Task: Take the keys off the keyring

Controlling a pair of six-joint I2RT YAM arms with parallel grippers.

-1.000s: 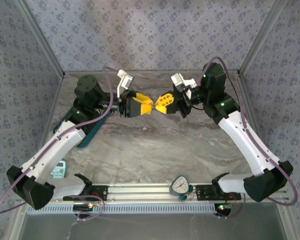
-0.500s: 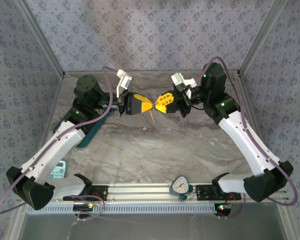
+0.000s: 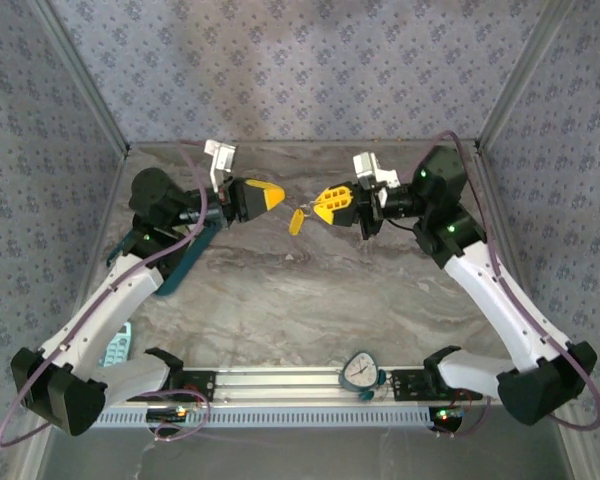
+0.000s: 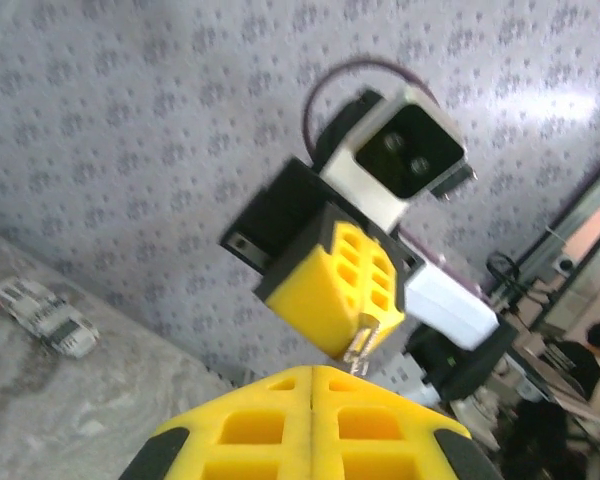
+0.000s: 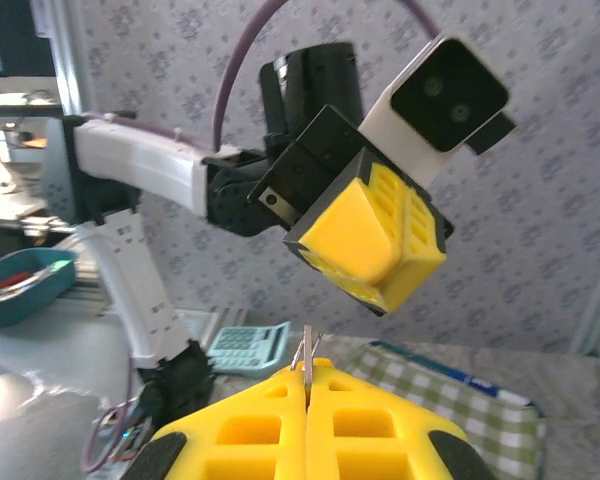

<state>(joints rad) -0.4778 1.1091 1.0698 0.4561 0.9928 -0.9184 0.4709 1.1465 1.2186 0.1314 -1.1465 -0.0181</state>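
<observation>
While the small dial timer point(image 3: 360, 371) at the bottom centre of the overhead view and the calculator point(image 3: 117, 340) at lower left lie well clear of the action, the risk sits higher in the frame, in the air above the table point(image 3: 310, 290). There the right gripper point(image 3: 318, 208) has its yellow pads pressed together on a sliver of silvery metal point(image 5: 307, 362), which pokes up between them in its own wrist view. Whether that is the ring or a key's shaft, I can't tell. A small yellow-orange key point(image 3: 298, 220) tag dangles just below and left of those tips, near the centre of the overhead view. The left gripper point(image 3: 277, 194), a little apart to the left, is closed too, and I see nothing between its pads point(image 4: 280, 392).

To my eye the hold is only a pinch at the very tips. A jolt or a slight loosening could let the tag drop to the table and skitter off. If the left gripper comes in for a grip, its closed fingers could knock the hanging tag instead of catching it, or twist the metal out of the right pair.
</observation>
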